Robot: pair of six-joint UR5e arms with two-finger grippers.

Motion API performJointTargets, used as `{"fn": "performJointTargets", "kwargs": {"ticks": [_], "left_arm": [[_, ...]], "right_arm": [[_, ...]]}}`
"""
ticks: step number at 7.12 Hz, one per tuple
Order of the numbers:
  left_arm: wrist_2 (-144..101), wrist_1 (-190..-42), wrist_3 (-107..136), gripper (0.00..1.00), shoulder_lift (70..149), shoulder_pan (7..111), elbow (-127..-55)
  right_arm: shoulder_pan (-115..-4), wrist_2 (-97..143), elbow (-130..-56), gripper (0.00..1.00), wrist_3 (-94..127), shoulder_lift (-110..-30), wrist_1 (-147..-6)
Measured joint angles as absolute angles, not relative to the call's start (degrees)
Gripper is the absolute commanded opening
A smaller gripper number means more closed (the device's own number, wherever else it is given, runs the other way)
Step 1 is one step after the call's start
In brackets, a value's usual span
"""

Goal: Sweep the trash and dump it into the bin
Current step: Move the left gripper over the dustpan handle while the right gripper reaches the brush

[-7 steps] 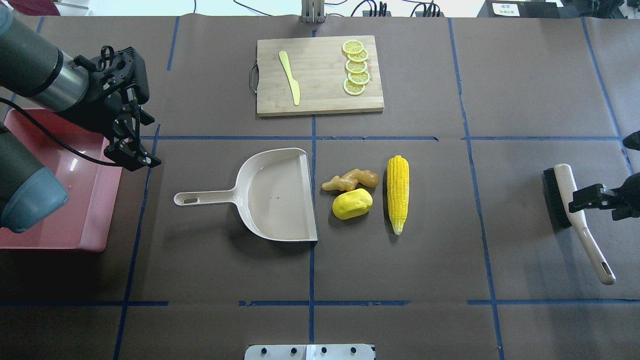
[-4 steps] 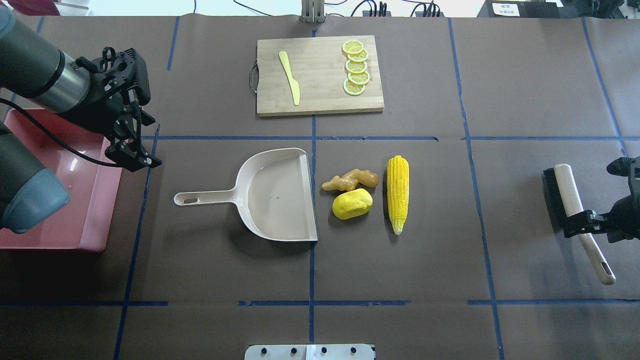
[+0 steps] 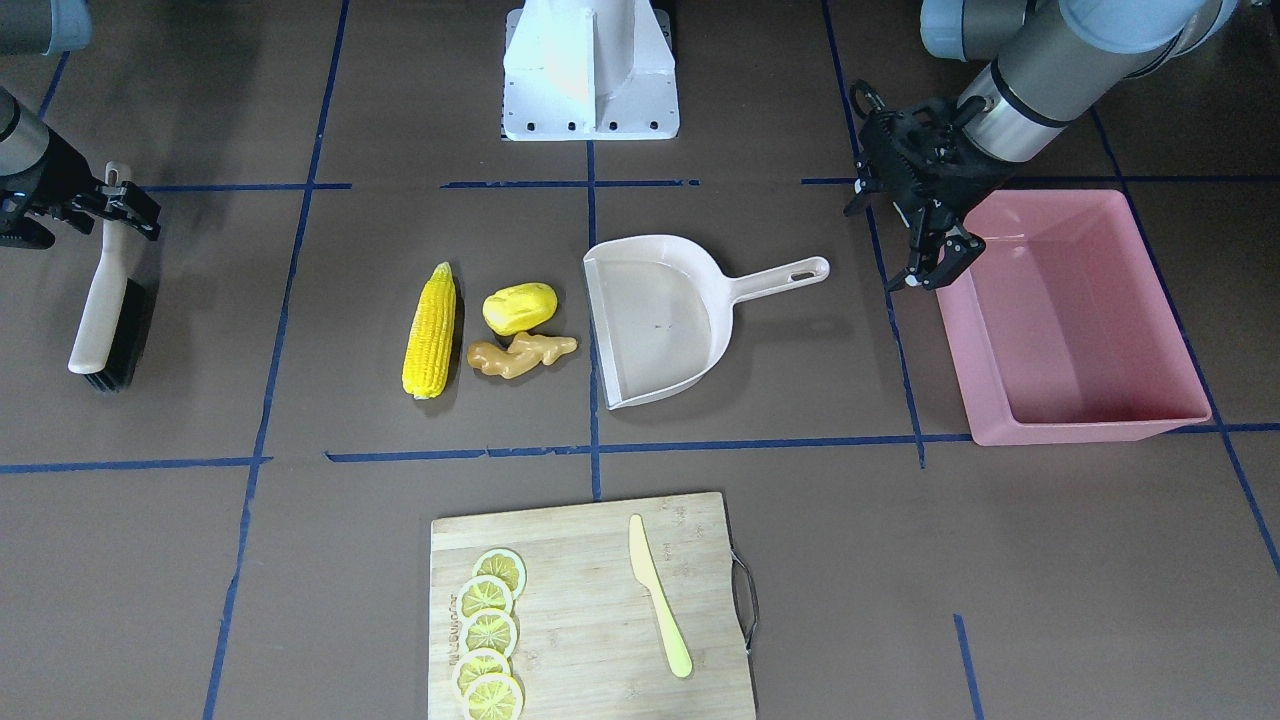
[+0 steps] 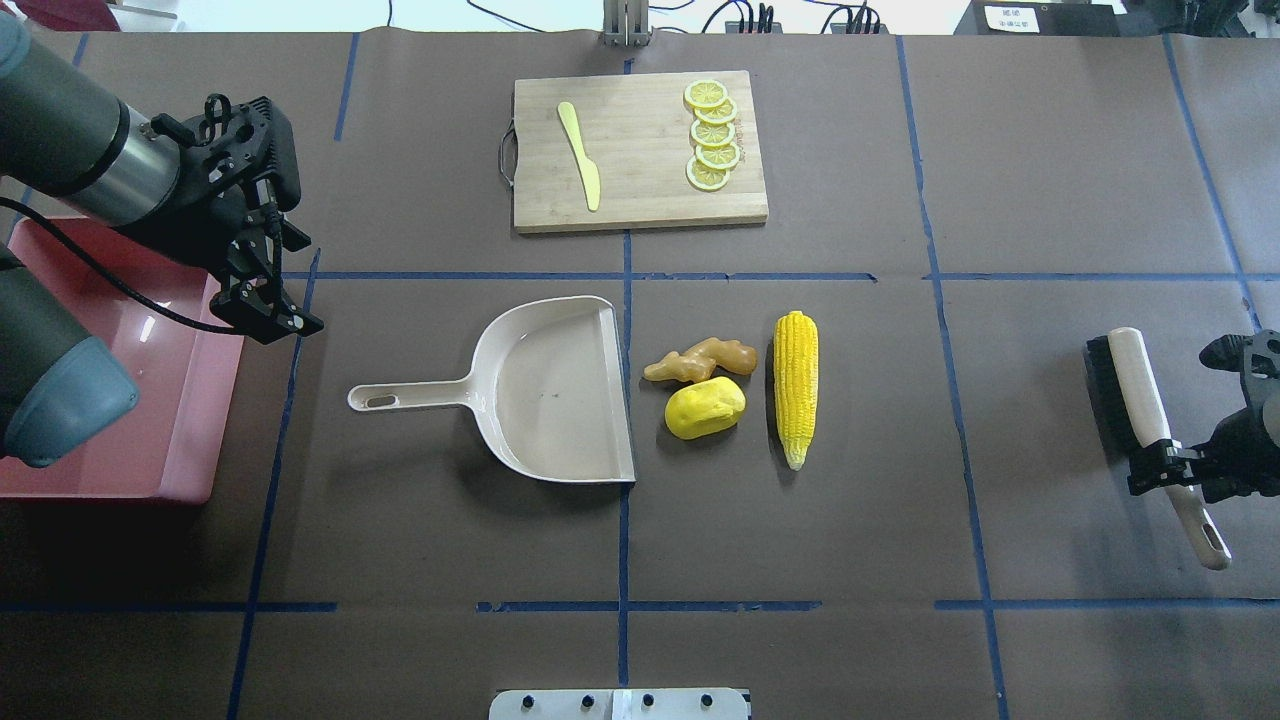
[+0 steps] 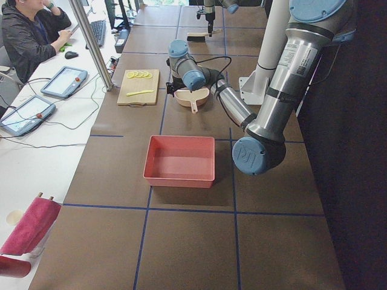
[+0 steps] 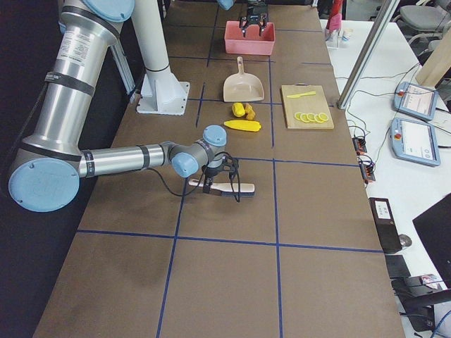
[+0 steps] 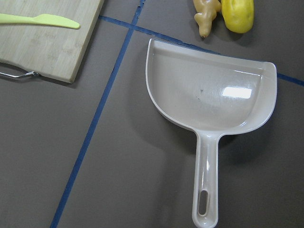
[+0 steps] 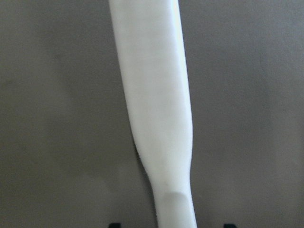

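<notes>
The trash lies mid-table: a corn cob, a yellow potato and a tan ginger root, just right of the beige dustpan, whose mouth faces them. The pink bin stands at the far left, partly hidden by my left arm. My left gripper hangs open and empty over the bin's right rim, above and left of the dustpan handle. My right gripper is open, its fingers on either side of the brush handle, whose cream shaft fills the right wrist view.
A wooden cutting board at the far middle carries a pale yellow knife and several lemon slices. Blue tape lines cross the brown table cover. A person sits at a side desk.
My right gripper has slid along the brush handle toward its free end, nearer my side of the table. The left arm has hardly shifted. Trash, dustpan and brush lie as before.
</notes>
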State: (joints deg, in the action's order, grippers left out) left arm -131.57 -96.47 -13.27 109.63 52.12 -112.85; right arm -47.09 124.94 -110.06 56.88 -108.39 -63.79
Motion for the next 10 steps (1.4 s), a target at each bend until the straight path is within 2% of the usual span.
{"fn": "performJointTargets", "kwargs": {"ticks": [1, 5, 10], "left_arm": [[-131.57, -96.49, -13.30, 1.00, 109.63, 52.12, -112.87], [-131.43, -96.67, -13.30, 1.00, 109.85, 51.81, -112.97], [-126.49, -96.64, -17.11, 1.00, 109.68, 44.37, -111.79]], "right_arm": [[-47.06, 125.20, -109.53, 0.01, 56.77, -108.15, -64.00], [-48.26, 128.09, -110.13, 0.00, 56.52, -107.98, -64.28], [-51.82, 131.85, -114.52, 0.00, 56.61, -105.32, -66.89]]}}
